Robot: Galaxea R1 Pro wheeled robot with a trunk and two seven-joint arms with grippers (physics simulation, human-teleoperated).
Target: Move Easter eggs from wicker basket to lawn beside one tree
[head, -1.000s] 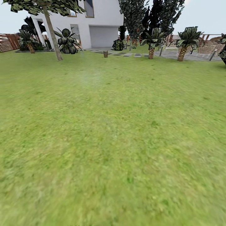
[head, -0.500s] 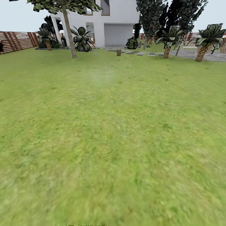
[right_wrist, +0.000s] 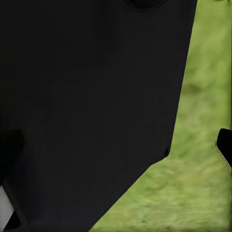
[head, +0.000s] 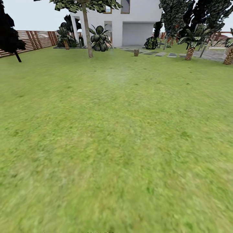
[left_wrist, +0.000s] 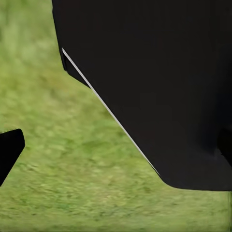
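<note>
The basket sits at the far side of the lawn, the eggs not visible from here. Each wrist camera catches dark robot bodywork with lawn (left_wrist: 58,145) behind; whether either hand is wide or narrow, I cannot tell. Outward, grass runs to a pale-trunked tree (head: 86,35) before the house (head: 136,19), likely a drive across the lawn. The small brown basket (head: 136,52) near the stepping stones is too tiny to see into.

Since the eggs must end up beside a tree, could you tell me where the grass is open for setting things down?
The lawn is bare from the near foreground to the pale-trunked tree. It gets crowded at the far edge: leafy bush, stepping stones, small palms, and the slat fence.
</note>
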